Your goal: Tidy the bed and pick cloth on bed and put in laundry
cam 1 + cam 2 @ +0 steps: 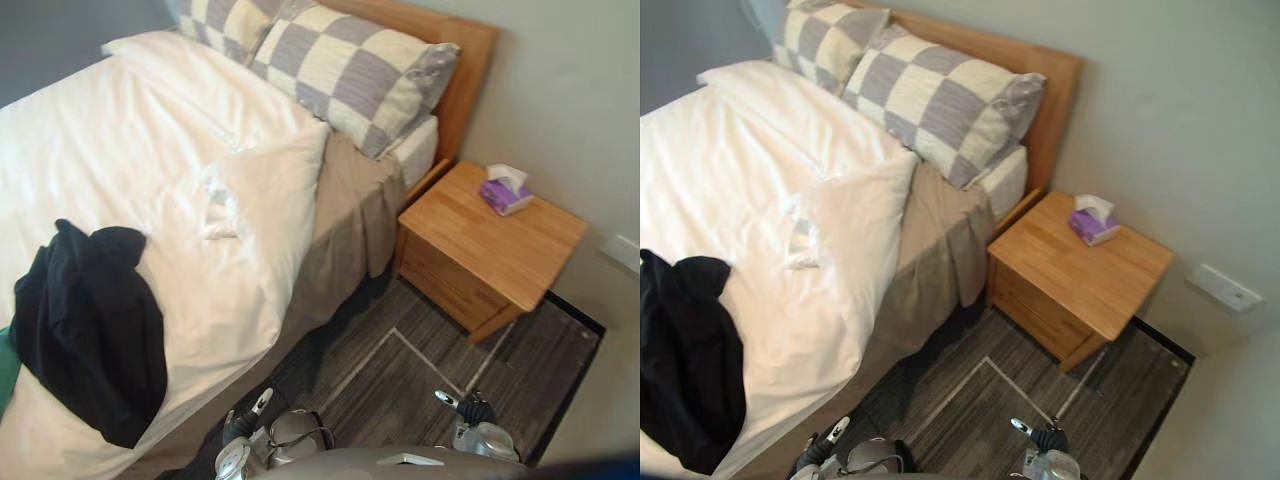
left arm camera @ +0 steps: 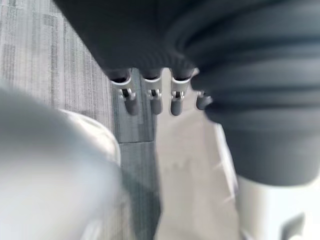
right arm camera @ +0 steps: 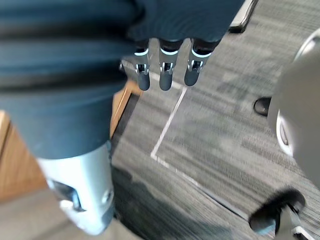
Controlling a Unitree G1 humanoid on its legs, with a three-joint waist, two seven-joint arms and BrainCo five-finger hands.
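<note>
A black cloth [image 1: 90,330] lies crumpled on the white duvet [image 1: 130,150] near the bed's foot end, by the side edge closest to me. The duvet's corner [image 1: 270,190] is folded back near the pillows, baring a tan sheet [image 1: 345,215]. Two checkered pillows [image 1: 350,70] lean against the wooden headboard [image 1: 455,60]. My left hand [image 2: 152,100] hangs over the grey floor beside the bed, fingers relaxed and holding nothing. My right hand [image 3: 165,75] hangs the same way over the floor near the nightstand, fingers straight and empty.
A wooden nightstand [image 1: 490,245] stands against the wall right of the bed, with a purple tissue box [image 1: 506,192] on it. Grey carpet with pale lines [image 1: 400,370] lies between bed and nightstand. Something green [image 1: 6,368] shows under the black cloth at the left edge.
</note>
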